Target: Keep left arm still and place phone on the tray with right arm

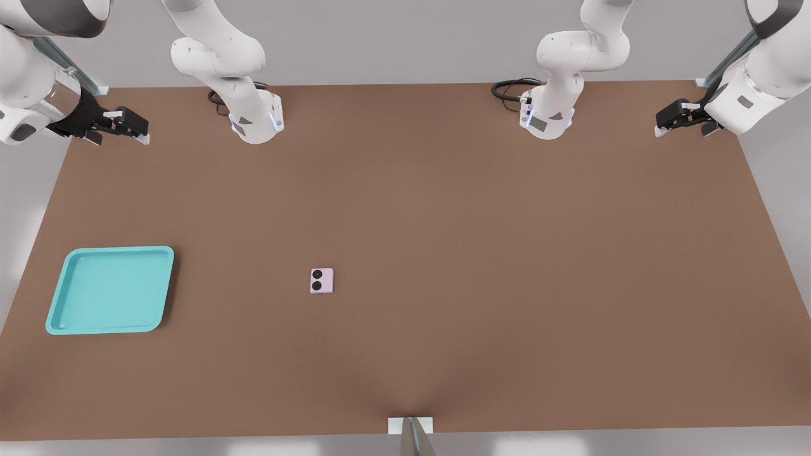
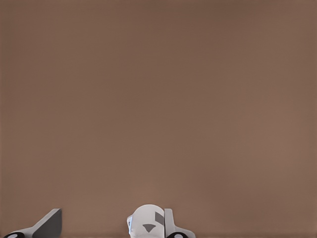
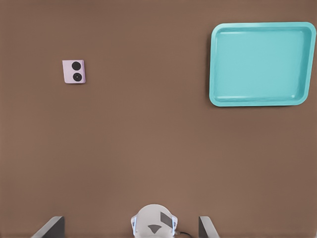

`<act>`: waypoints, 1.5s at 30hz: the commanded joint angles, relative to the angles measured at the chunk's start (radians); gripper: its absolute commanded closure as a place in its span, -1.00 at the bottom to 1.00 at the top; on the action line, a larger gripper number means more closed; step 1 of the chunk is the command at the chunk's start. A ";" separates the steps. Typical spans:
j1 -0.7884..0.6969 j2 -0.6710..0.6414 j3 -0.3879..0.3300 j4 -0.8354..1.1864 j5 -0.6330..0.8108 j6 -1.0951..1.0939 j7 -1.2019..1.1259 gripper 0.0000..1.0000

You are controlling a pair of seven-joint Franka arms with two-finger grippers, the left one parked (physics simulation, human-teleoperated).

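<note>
two views show the phone (image 1: 322,280) and tray (image 1: 57,310), and the left wrist view shows neither, only bare brown worktop (image 2: 158,99). at the worktop's near edge in the front view sits a small white bracket (image 1: 410,425). farther in, the pink phone lies flat with its two black lenses up, near the middle and well apart from the turquoise tray on the front view's left. the right wrist view looks down on both, phone (image 3: 74,72) and tray (image 3: 218,99) apart on the same surface. at its edge the tool's grey fingers (image 3: 49,227) stand wide apart, released, grasping nothing. the front view shows the tool (image 1: 130,130) itself, above the far corner on the front view's left, well away from the phone. behind the worktop is a plain grey wall (image 1: 393,38).
</note>
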 commanded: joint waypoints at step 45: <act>0.311 0.754 0.106 -0.220 -0.015 1.217 0.377 -1.00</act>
